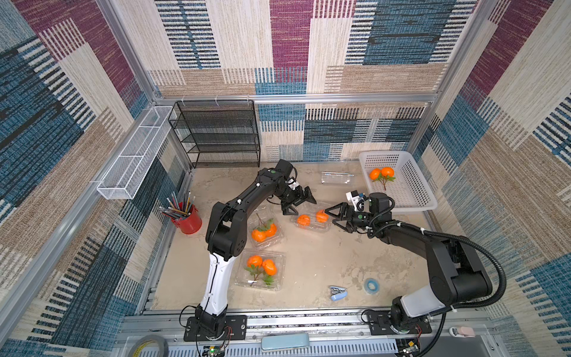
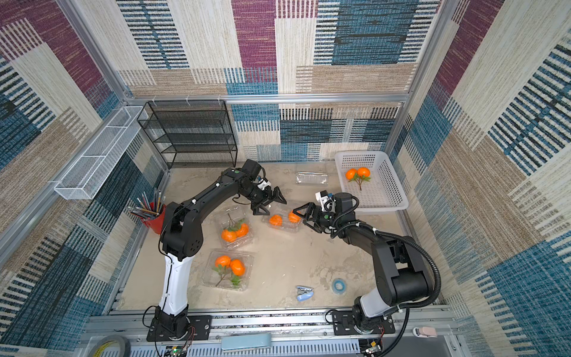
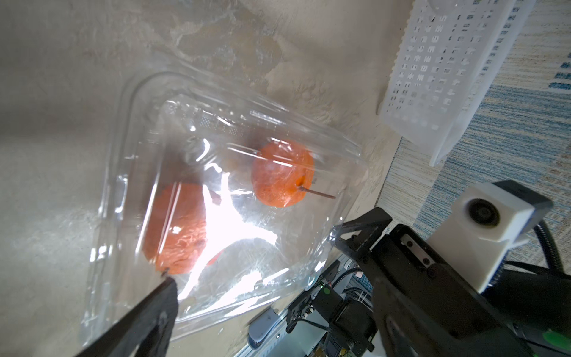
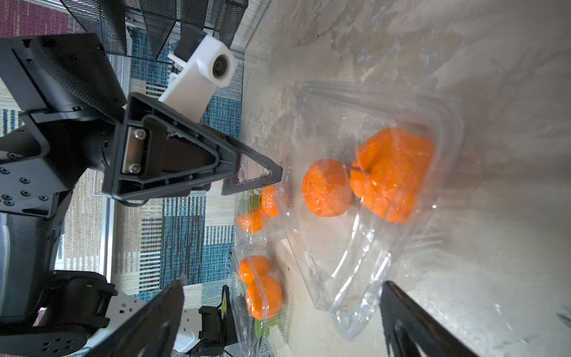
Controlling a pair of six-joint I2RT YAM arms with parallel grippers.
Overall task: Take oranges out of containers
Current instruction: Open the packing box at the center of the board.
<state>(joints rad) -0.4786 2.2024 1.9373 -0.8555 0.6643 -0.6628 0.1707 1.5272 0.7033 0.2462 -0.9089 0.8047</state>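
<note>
A clear container (image 1: pixel 311 227) in mid-table holds two oranges (image 1: pixel 303 220) (image 2: pixel 275 220) (image 3: pixel 282 171) (image 4: pixel 327 191). My left gripper (image 1: pixel 300 204) (image 2: pixel 271 204) (image 3: pixel 272 293) hangs open just behind its left end. My right gripper (image 1: pixel 331 216) (image 2: pixel 301 218) (image 4: pixel 282 287) is open at its right end, fingertips near the right orange (image 1: pixel 322 215). Neither holds anything. Two more containers (image 1: pixel 279 238) (image 1: pixel 244 279) near the left arm each hold a leafy pair. An empty container (image 1: pixel 336 178) lies at the back.
A white basket (image 1: pixel 411 191) at the back right holds one pair of oranges (image 1: pixel 381 173). Black mesh shelf (image 1: pixel 216 133), white wire tray (image 1: pixel 136 154) and red pencil cup (image 1: pixel 188 221) stand on the left. A stapler (image 1: pixel 337 293) and blue tape roll (image 1: pixel 371 286) lie near the front.
</note>
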